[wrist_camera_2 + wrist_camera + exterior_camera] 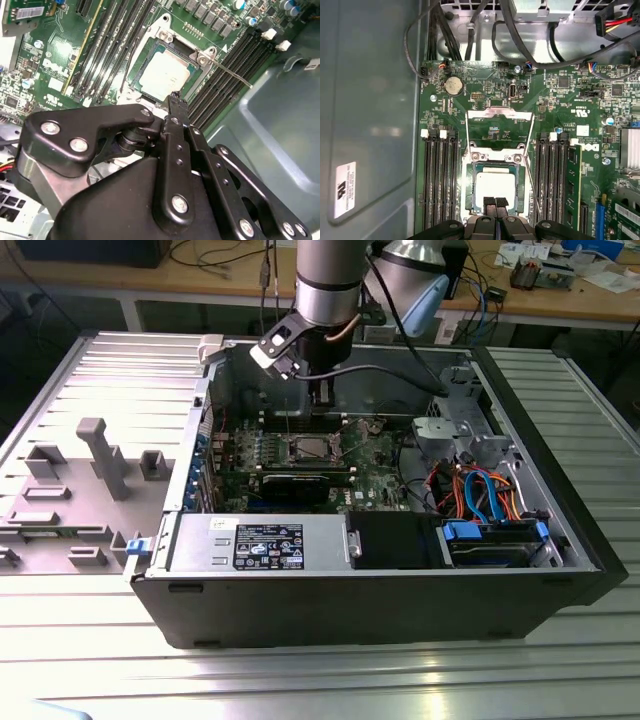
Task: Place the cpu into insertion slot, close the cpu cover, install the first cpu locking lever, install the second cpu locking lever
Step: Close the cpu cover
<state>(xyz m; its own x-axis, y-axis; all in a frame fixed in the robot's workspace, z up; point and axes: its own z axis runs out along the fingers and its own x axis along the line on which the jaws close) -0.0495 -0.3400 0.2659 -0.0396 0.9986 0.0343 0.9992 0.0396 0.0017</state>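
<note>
A: As the open computer case (350, 600) takes up the middle of the bench (80, 680), where does the arm (328, 280) reach?

B: Down into the case's far half, over the green circuit board (560, 125) that lies on its floor.

A: And the pincer (495, 204)?

B: Clenched. In both wrist views the two black fingertips press side by side with nothing visible between them, and they sit right at one edge of the insertion slot (468, 190).

A: Describe the slot.

B: A square socket with a pale metal rim, near the board's middle, with banks of long black memory slots (437, 175) on either side.

A: The cpu cover (490, 116)?

B: Swung open. The thin silver frame leans back from the slot's far edge, and green board shows through its window.

A: The cpu (496, 184)?

B: Seated flat inside the slot: a small square with a dull silver-grey top, rounded corners and a narrow dark border.

A: Any lever?

B: One locking lever (234, 75), a thin bare metal rod, juts free from a slot corner across the memory slots.
</note>
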